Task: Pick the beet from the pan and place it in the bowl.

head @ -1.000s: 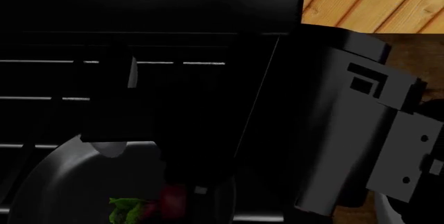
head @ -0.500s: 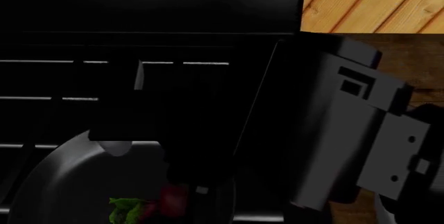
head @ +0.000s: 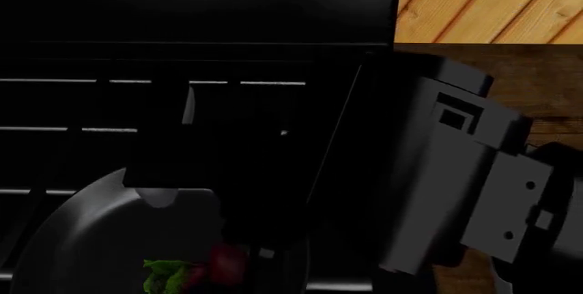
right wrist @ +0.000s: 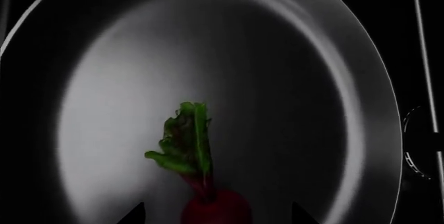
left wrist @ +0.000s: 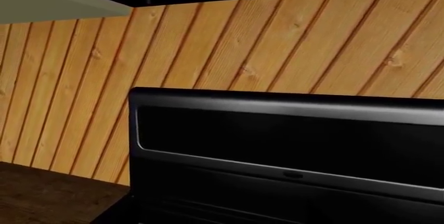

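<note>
A black stove (head: 182,28) fills most of the head view, and its raised back panel (left wrist: 291,135) is seen in the left wrist view against a wall of slanted wooden planks (left wrist: 277,42). A dark wooden counter (head: 537,82) lies beside the stove. The right arm (head: 455,178) is seen as a large dark block reaching down across the stove.

The pan (right wrist: 208,78) is seen from above in the right wrist view, its round black floor spread out under the right gripper (right wrist: 215,214). Only the two dark fingertips (right wrist: 133,214) of that gripper are shown at the picture's edge, set well apart, so the jaws are spread.

The beet (right wrist: 216,209) lies on the pan's floor directly between the two spread fingertips, touched by neither as far as can be told. Its green leaves (right wrist: 184,141) are stretched away from the jaws toward the pan's middle. In the head view the beet (head: 226,263) is seen just under the gripper.

The left gripper is not shown.
</note>
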`<state>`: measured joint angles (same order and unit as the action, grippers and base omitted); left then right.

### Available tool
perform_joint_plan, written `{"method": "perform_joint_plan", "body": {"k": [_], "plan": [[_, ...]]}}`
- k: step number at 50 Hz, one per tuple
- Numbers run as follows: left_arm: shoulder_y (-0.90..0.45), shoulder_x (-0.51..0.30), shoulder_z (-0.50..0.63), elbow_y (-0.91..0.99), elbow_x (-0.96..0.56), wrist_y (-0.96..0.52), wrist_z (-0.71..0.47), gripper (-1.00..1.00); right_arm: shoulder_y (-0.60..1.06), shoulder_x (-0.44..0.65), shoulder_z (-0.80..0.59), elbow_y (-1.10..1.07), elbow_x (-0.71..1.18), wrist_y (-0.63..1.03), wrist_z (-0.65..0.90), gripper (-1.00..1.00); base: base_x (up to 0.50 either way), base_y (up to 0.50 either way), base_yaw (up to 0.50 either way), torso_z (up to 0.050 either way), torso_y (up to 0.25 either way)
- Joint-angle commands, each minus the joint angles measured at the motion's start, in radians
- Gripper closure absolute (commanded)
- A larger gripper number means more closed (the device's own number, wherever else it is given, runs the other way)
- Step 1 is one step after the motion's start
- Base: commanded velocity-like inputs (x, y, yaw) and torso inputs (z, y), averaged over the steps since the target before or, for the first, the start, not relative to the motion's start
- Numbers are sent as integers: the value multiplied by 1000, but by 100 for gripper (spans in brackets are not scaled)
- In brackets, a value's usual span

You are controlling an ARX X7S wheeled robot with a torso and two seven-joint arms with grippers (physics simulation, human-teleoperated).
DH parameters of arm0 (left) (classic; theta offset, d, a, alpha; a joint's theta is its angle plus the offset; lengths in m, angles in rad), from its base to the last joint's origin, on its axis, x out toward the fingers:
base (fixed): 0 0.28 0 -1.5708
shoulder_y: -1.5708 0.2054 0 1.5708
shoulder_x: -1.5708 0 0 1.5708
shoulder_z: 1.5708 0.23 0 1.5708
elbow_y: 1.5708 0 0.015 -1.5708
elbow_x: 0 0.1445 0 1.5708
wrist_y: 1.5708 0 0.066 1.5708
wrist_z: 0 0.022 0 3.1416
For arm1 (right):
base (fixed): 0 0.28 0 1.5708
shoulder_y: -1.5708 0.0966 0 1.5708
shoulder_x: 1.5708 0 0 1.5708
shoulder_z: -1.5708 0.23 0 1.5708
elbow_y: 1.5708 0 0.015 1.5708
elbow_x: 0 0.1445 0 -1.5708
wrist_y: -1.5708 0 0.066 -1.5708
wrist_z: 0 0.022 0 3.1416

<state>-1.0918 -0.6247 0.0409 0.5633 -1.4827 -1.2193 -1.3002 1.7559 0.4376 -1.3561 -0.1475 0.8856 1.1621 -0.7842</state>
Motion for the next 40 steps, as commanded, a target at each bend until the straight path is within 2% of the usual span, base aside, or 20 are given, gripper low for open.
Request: {"method": "perform_joint_plan", "body": {"k": [1,29,30,40], "plan": [[9,-8,-3,6,-3,9,1,-100,-11,-4,-7,9,-3,-7,3,-100,0,0,0,0,0],[44,-22,-6,15,12,38,15,-100,-42,-7,-23,35,-12,-27,10,-100,0,0,0,0,0],[43,-22,-7,15,8,38,11,-100,-41,-7,-21,36,-12,-28,10,100,0,0,0,0,0],[63,-31,-16,25,7,49,13,-100,-40,-8,-4,36,3,-23,20,100,0,0,0,0,0]]}}
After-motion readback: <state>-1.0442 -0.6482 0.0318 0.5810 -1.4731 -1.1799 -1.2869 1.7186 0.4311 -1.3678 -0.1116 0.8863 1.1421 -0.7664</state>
